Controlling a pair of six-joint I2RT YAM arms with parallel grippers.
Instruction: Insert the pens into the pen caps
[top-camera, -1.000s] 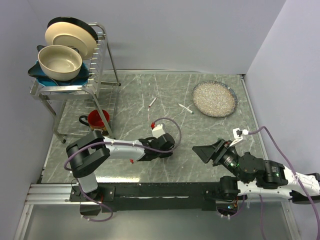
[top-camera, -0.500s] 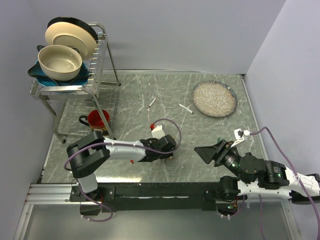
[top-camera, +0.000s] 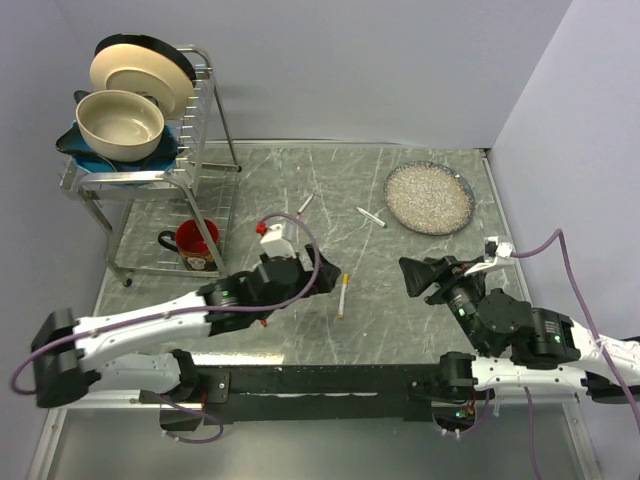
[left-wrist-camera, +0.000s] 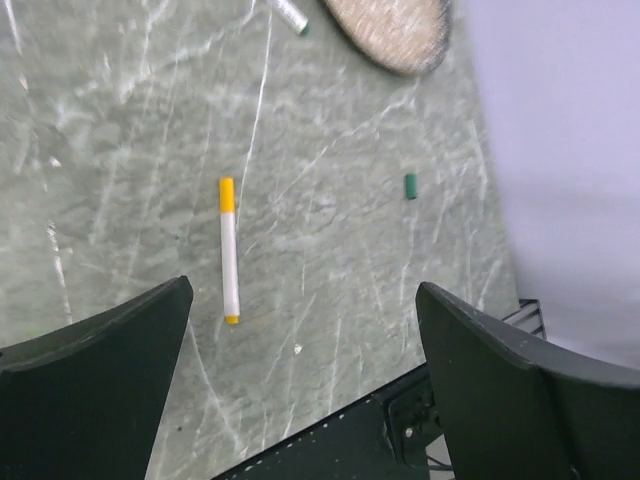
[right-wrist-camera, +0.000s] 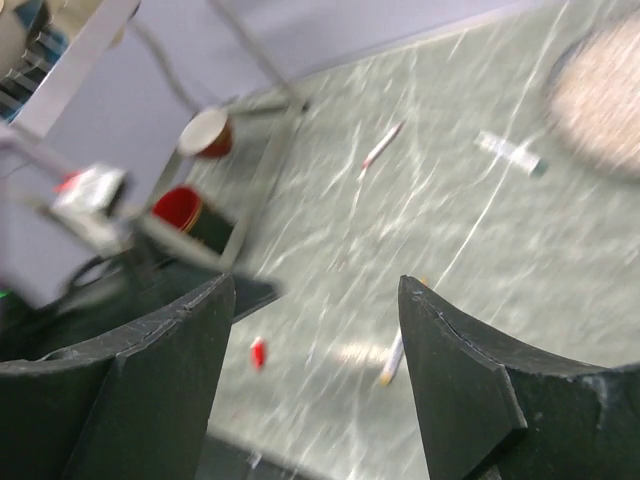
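A white pen (top-camera: 342, 296) with a yellow cap on one end lies loose on the table, seen too as pen (left-wrist-camera: 229, 250) and pen (right-wrist-camera: 392, 358). My left gripper (top-camera: 322, 281) hovers just left of it, open and empty (left-wrist-camera: 303, 300). Two more pens lie further back: one red-tipped (top-camera: 305, 204) (right-wrist-camera: 383, 145) and one green-tipped (top-camera: 371, 217) (right-wrist-camera: 510, 152). A green cap (left-wrist-camera: 410, 186) lies alone on the table, and a red cap (right-wrist-camera: 258, 352) lies near the front edge. My right gripper (top-camera: 415, 278) is open and empty (right-wrist-camera: 315, 285), to the right of the yellow pen.
A speckled plate (top-camera: 429, 198) sits at the back right. A metal dish rack (top-camera: 200, 160) with bowls and plates stands at the back left, with a red mug (top-camera: 195, 240) under it. The table's front edge and black rail (left-wrist-camera: 400, 420) lie just below the left gripper.
My left gripper has opened and let go of the yellow-capped pen, which now lies on the table, and has pulled back to the left. The right gripper has risen slightly.
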